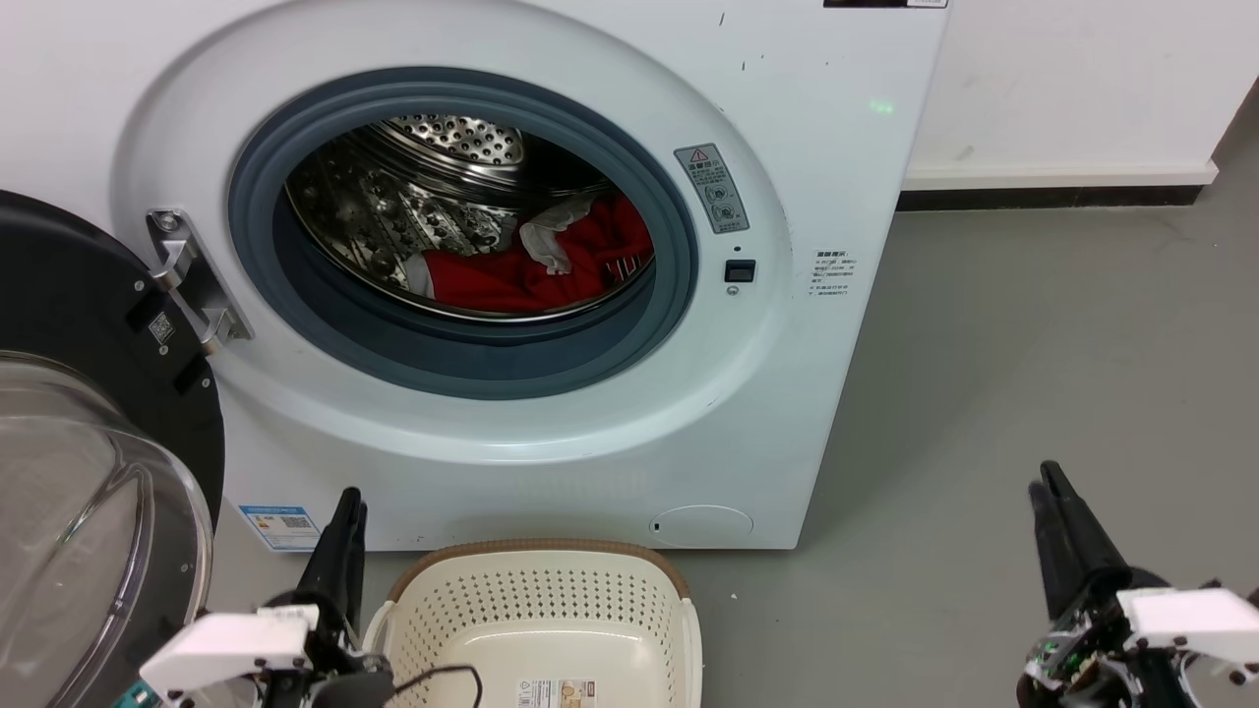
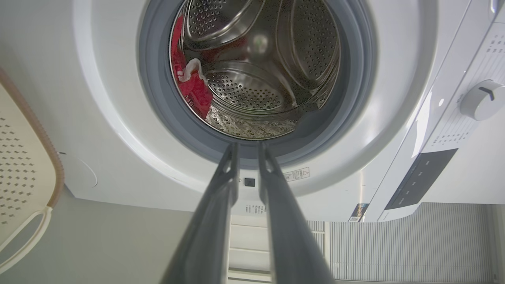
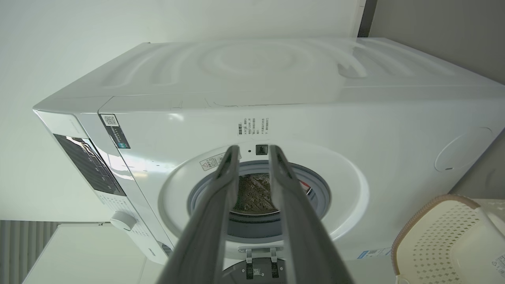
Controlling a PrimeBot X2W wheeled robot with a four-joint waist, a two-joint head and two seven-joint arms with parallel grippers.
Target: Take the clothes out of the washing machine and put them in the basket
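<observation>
The white washing machine (image 1: pixel 807 197) stands with its porthole open. Red clothes (image 1: pixel 531 275) with a white cloth part lie low in the steel drum, toward its right side. The cream basket (image 1: pixel 541 551) sits on the floor right in front of the machine, with nothing but a paper label in it. My left gripper (image 1: pixel 349 500) is at the basket's left, slightly open and holding nothing. My right gripper (image 1: pixel 1043 477) hovers over the floor at the far right, also slightly open with nothing in it. The left wrist view looks straight into the drum past my left gripper (image 2: pixel 247 146), with the clothes (image 2: pixel 195 88) inside.
The black-framed glass door (image 1: pixel 69 393) is swung wide open at the left, close to my left arm. Grey floor (image 1: pixel 1033 344) stretches right of the machine up to a wall with a dark baseboard (image 1: pixel 1052 197).
</observation>
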